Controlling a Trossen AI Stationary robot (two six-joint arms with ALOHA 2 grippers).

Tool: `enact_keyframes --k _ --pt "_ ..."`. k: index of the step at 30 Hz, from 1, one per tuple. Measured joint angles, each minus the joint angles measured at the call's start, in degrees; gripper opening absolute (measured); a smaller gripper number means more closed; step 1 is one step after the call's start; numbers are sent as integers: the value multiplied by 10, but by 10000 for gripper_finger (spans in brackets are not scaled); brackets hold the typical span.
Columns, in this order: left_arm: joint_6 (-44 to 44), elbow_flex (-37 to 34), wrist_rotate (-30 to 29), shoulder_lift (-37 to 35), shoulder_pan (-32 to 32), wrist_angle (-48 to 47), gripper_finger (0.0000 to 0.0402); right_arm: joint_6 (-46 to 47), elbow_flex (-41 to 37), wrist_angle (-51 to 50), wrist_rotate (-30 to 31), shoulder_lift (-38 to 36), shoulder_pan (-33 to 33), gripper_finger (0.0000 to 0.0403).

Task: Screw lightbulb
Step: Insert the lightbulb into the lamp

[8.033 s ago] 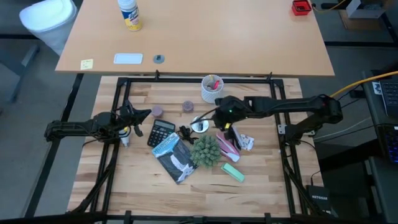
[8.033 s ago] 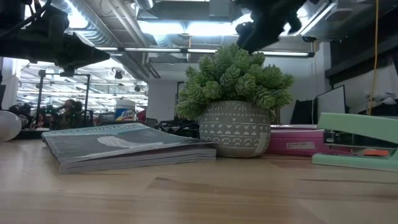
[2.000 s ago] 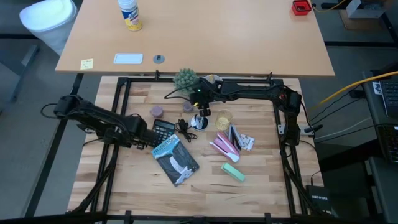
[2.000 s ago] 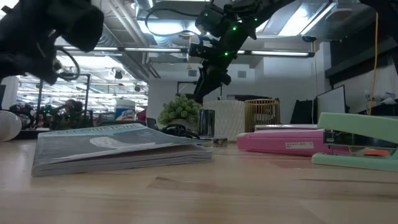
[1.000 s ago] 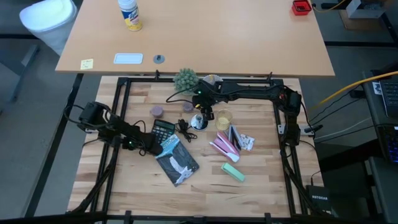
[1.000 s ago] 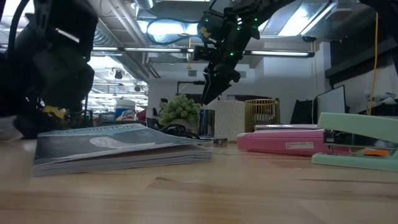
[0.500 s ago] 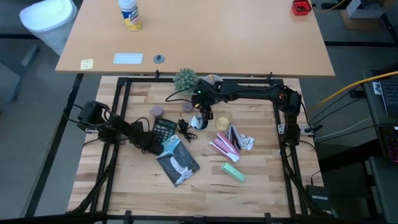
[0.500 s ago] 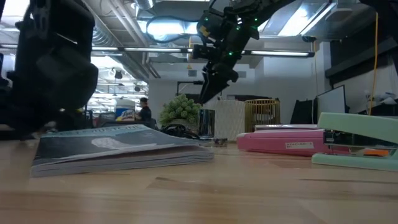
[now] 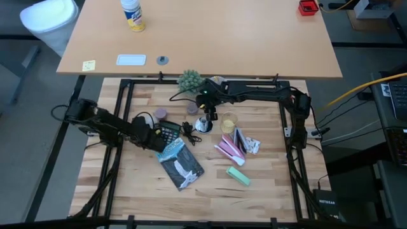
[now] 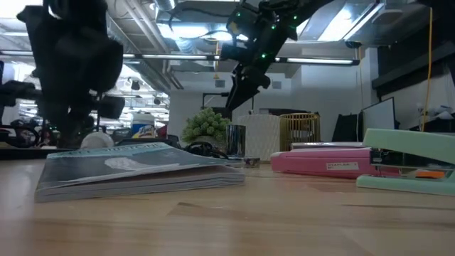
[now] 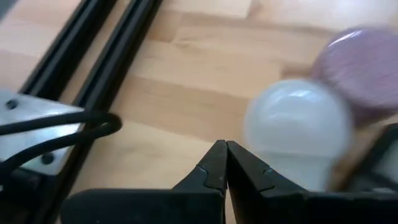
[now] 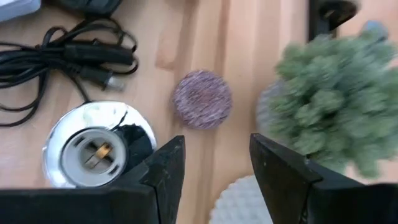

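left gripper (image 9: 154, 135) is sitting pinched shut and empty by the calculator (image 9: 168, 133), with the lightbulb (image 9: 143, 119) lying on the table (image 9: 267, 191) just beside it, near the purple disc (image 9: 161, 113). right gripper (image 9: 208, 112) is hanging with fingers parted, gripping nothing, over the silver socket base (image 12: 96, 149), with the plant (image 9: 189, 81) sitting behind.

Socket base (image 9: 204, 125) hemmed in: black cord (image 9: 188, 133) and calculator (image 9: 167, 133) on one side, amber cup (image 9: 228, 121) on the other, plant (image 9: 189, 81) behind. Bare worktop (image 9: 267, 184) open along the near edge.
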Motion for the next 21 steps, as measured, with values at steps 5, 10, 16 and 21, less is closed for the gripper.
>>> enact_keyframes --k 5,10,16,21 --pt "17 0 -3 -89 0 -2 1 -4 0 -2 11 -30 0 184" --pt "131 0 -3 -147 0 -6 1 -6 0 -10 37 -78 0 184" --pt "218 0 35 -167 14 -8 3 -18 0 -19 51 -138 0 184" --pt "239 -11 153 -167 43 1 50 -19 0 -23 52 -174 0 184"
